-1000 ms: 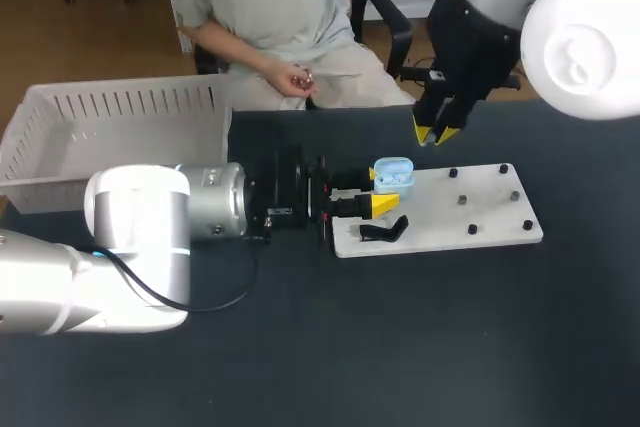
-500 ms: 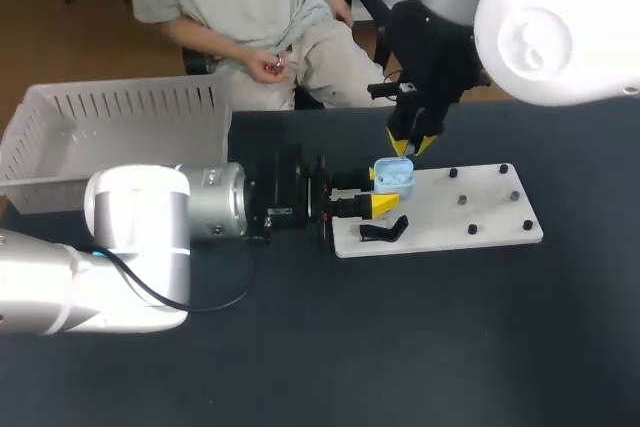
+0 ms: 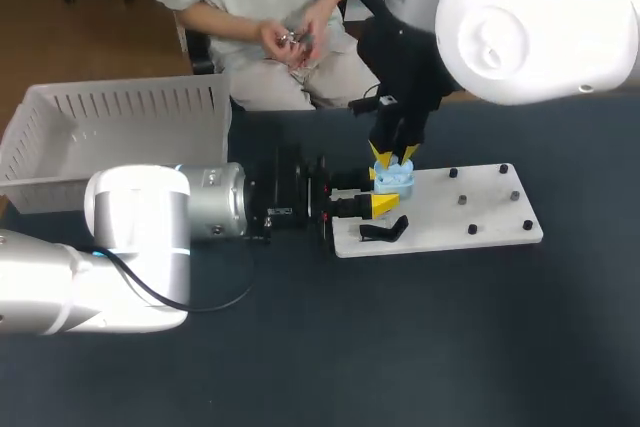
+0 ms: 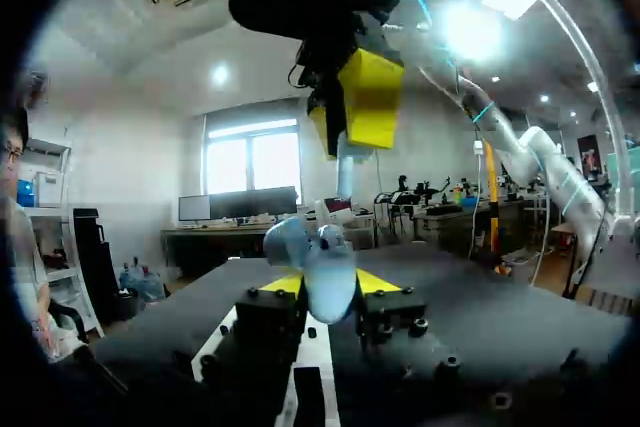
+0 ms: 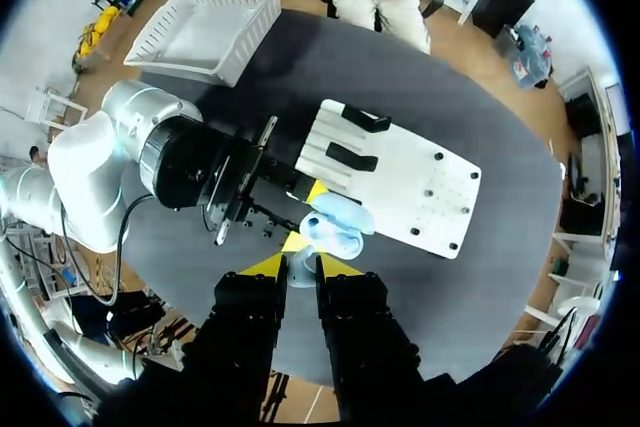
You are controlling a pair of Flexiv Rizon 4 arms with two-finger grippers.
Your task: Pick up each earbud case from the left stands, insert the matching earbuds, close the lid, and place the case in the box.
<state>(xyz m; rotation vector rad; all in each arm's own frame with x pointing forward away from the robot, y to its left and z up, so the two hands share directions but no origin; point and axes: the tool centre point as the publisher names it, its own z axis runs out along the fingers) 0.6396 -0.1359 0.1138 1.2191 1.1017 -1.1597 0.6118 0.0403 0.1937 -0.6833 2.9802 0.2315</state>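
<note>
A light blue earbud case (image 3: 396,178) with its lid open is held at the left end of the white stand board (image 3: 470,209). My left gripper (image 3: 378,190) is shut on it from the side. In the left wrist view the case (image 4: 322,272) sits between the yellow fingertips of the left gripper (image 4: 325,289), and my right gripper (image 4: 350,142) hangs just above it. My right gripper (image 3: 393,157) points down right over the open case. In the right wrist view, the right gripper (image 5: 300,265) is shut on a small pale earbud (image 5: 300,271) just short of the case (image 5: 335,227).
A black stand (image 3: 383,230) sits on the board's near left corner, and a second one (image 5: 365,119) lies beside it. Small pegs dot the board's right half. A white slatted basket (image 3: 110,137) stands at the table's back left.
My right arm has swung left, from behind the board's back edge to right above the open case. The left arm and the case have stayed still.
</note>
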